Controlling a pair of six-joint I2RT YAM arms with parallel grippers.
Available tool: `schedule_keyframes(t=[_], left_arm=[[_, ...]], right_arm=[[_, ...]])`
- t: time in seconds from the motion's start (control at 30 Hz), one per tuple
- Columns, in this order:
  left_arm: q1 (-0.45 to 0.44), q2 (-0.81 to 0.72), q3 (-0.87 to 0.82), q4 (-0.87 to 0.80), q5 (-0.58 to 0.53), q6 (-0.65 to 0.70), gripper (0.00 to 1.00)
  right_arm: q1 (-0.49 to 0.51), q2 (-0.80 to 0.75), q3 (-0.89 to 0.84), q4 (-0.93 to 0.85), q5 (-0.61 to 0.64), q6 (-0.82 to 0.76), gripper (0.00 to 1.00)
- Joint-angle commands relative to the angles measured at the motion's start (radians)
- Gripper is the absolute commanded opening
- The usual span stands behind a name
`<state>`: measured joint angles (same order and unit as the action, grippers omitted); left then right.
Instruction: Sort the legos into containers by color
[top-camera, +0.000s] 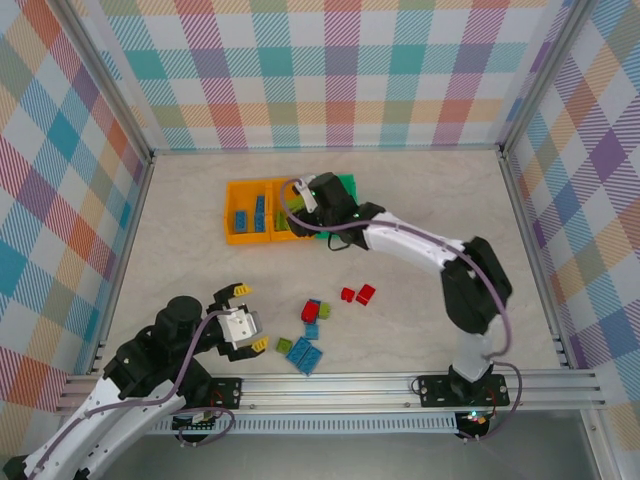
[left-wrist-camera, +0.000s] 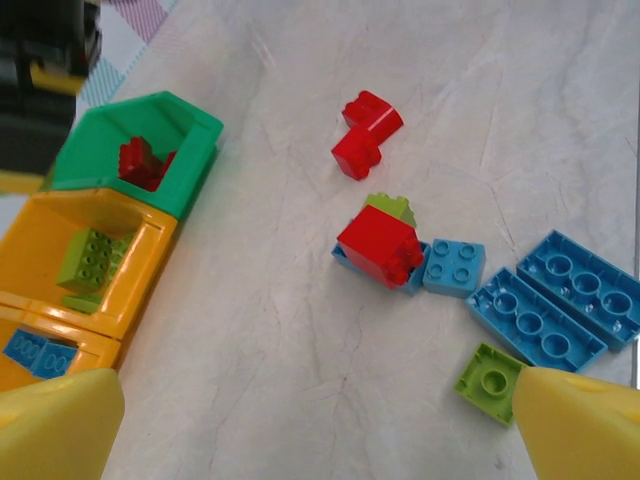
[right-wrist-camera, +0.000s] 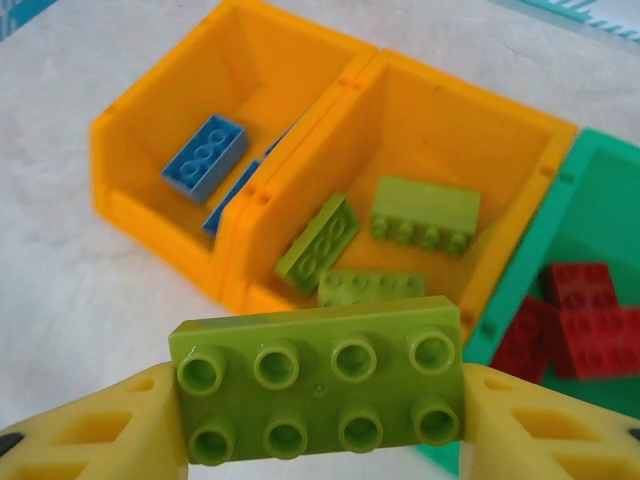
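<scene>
Lime green lego (right-wrist-camera: 318, 395) clamped in right end effector (right-wrist-camera: 320, 425), near middle orange bin (right-wrist-camera: 450, 110) (left end effector (left-wrist-camera: 320, 430) wide open, empty)

The middle container (right-wrist-camera: 470, 110) holds three legos (right-wrist-camera: 425, 215); the left container (right-wrist-camera: 260, 70) touches its left side and the right container (right-wrist-camera: 600, 210) its right, both with legos inside. The held brick (right-wrist-camera: 320, 395) hangs close to the middle container's near side in the right gripper (right-wrist-camera: 320, 425), and the loose legos (top-camera: 310, 335) lie on the table (top-camera: 430, 200) well before it, slightly rightward.

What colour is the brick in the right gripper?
Lime green brick, clearest in the right wrist view.
</scene>
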<state>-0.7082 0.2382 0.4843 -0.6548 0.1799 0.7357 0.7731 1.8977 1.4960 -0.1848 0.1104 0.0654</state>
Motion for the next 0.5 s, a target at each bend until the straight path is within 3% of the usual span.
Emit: schedule_keyframes(t=[0.0, 0.17, 0.33, 0.47], left_arm=[[0.016, -0.018, -0.019, 0.033, 0.022, -0.012, 1.00], [0.020, -0.019, -0.025, 0.034, 0.032, -0.006, 1.00], [0.022, -0.020, -0.034, 0.048, 0.035, -0.006, 1.00], [0.026, -0.015, -0.041, 0.059, 0.030, -0.007, 1.00]], right_arm=[[-0.016, 0.111, 0.142, -0.006, -0.041, -0.055, 0.62], [-0.043, 0.222, 0.294, -0.069, -0.069, -0.038, 0.84], [-0.042, 0.175, 0.276, -0.084, -0.087, -0.032, 0.85], [-0.043, 0.018, 0.153, -0.087, -0.113, -0.010, 0.86]])
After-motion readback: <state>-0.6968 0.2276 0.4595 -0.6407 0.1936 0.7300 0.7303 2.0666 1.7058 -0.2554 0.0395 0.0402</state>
